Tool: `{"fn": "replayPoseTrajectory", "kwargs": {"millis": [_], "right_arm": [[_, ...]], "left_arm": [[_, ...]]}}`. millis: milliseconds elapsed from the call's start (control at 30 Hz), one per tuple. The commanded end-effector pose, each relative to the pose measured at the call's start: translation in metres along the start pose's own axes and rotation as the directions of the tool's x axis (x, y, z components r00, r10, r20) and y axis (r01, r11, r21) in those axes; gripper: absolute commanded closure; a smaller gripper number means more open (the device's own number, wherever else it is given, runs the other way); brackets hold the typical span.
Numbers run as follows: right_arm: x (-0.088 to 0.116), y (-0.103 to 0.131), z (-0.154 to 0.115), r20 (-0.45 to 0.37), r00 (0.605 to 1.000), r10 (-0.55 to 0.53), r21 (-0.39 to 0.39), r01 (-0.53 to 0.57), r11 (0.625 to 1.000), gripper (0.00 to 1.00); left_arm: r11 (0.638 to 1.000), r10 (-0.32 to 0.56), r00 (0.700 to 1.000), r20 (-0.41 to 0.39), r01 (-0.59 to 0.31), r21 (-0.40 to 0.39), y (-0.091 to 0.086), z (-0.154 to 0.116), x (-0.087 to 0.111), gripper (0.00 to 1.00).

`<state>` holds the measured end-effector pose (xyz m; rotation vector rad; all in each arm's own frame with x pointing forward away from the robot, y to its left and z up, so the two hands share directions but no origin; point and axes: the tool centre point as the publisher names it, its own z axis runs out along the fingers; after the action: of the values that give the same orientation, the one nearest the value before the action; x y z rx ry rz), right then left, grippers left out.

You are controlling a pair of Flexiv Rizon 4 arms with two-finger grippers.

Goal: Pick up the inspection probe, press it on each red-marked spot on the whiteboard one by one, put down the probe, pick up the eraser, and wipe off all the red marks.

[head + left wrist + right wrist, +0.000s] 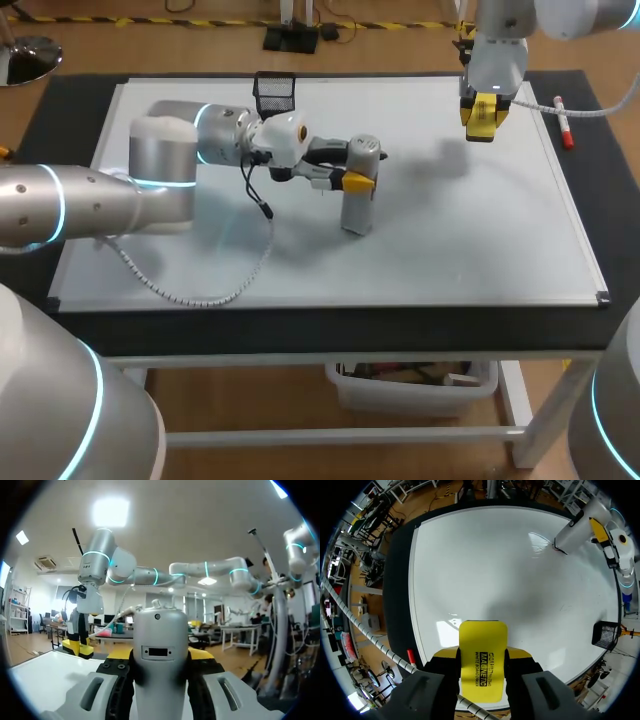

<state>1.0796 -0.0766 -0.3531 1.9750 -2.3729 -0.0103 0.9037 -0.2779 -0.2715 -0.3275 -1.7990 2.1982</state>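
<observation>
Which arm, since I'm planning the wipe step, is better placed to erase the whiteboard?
Right. The right gripper is shut on the yellow eraser above the whiteboard, while the left gripper is shut on the inspection probe in the air above the board.

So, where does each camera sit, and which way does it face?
Head view: above and behind, facing down on the whiteboard; left arm, right arm show.
Left wrist view: on the left wrist, level across the whiteboard; left fingers hold the probe.
Right wrist view: on the right wrist, facing down; right fingers hold the eraser.
Shared: all show probe and eraser.
</observation>
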Motion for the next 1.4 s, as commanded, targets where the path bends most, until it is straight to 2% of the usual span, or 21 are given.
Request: {"fn": "replayPoseTrajectory", "kwargs": {"millis": [33,267,367,600,800,900,1400], "right_arm": [[0.001,-0.001,-0.002,-0.003,1.0,-0.003,-0.001,0.003,1.0,1.0],[0.001,-0.001,-0.002,-0.003,1.0,-0.003,-0.001,0.003,1.0,1.0],[0.001,-0.001,-0.002,-0.003,1.0,-0.003,-0.001,0.003,1.0,1.0],[0.001,-0.001,-0.002,-0.003,1.0,-0.003,-0.001,0.003,1.0,1.0],[0.001,-0.001,-0.002,-0.003,1.0,-0.003,-0.001,0.003,1.0,1.0],[0.001,-0.001,-0.002,-0.003,1.0,-0.003,-0.001,0.003,1.0,1.0],[0.001,-0.001,-0.002,-0.003,1.0,-0.003,-0.001,0.003,1.0,1.0]], "left_arm": [[0.999,0.021,0.999,0.044,-0.019,-0.041,-0.02,-0.025,0.009,1.0],[0.995,0.077,0.984,0.164,-0.064,-0.08,-0.044,-0.079,0.017,1.0],[0.994,0.1,0.97,0.223,-0.088,-0.064,-0.052,-0.105,0.017,1.0],[0.987,0.153,0.934,0.323,-0.128,-0.096,-0.077,-0.153,0.023,1.0],[0.984,0.179,0.893,0.413,-0.156,-0.089,-0.089,-0.192,0.024,1.0],[0.983,0.184,0.877,0.444,-0.167,-0.077,-0.092,-0.206,0.021,1.0],[0.985,0.17,0.853,0.493,-0.169,-0.047,-0.098,-0.238,0.014,1.0]]}}
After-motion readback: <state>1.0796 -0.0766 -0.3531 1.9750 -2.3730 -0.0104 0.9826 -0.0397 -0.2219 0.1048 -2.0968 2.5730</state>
